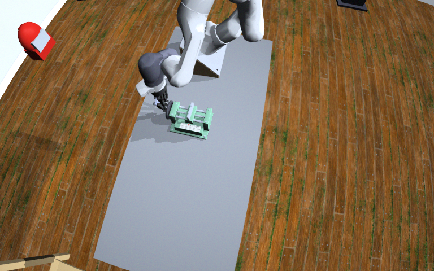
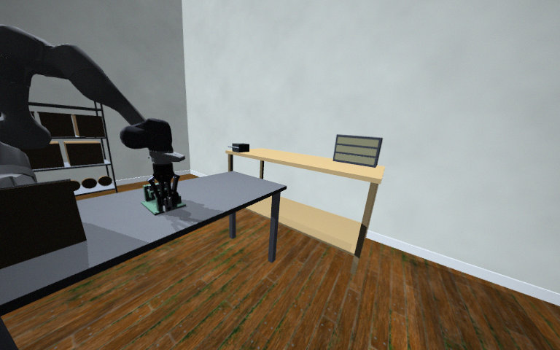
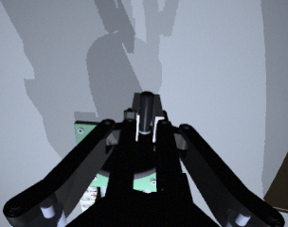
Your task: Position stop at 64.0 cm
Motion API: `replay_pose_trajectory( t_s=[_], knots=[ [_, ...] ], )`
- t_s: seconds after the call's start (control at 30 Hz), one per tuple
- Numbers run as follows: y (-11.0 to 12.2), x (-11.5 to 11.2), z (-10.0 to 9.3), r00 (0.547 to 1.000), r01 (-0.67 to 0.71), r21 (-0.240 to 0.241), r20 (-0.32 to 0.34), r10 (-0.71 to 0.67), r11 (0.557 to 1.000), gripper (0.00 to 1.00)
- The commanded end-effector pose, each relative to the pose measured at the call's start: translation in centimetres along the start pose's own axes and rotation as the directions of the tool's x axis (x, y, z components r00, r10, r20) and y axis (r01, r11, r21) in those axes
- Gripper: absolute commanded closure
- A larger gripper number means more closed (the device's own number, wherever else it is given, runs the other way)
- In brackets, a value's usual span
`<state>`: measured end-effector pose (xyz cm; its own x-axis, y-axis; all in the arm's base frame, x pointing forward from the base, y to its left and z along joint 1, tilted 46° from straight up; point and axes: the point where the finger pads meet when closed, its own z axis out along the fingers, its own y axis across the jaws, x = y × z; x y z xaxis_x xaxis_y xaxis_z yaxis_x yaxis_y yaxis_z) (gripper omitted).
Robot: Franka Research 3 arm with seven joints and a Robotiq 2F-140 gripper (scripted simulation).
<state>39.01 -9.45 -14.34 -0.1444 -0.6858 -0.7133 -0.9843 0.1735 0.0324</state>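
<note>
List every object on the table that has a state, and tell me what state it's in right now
gripper: shut on the handwheel.
handwheel: gripped, at the fixture's end nearest the arm.
green stop fixture: flat on the grey table.
sliding stop: about midway along the rails; the scale is unreadable.

Bench (image 1: pixel 185 188) top: smooth matt grey. Floor (image 1: pixel 347 151): glossy wood planks. Stop fixture (image 1: pixel 199 129): green painted-looking body, pale metal-looking rods. Hand (image 3: pixel 146 128): glossy black.

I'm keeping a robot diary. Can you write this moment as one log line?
gripper: jaws shut on handwheel | green stop device: on gray table | release: not yet
</note>
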Motion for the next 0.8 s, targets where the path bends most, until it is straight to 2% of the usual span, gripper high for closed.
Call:
replay_pose_trajectory(
  t_s=[0.0,0.4,0.77],
  knots=[
    [0.6,0.1,-0.4,1.0,0.007,-0.002,-0.001,-0.007,1.0,0.96],
    [1.5,0.1,-2.1,1.0,0.007,-0.002,-0.001,-0.007,1.0,0.96],
    [0.7,0.1,-5.2,1.0,0.007,-0.002,-0.001,-0.007,1.0,0.96]
  ],
)
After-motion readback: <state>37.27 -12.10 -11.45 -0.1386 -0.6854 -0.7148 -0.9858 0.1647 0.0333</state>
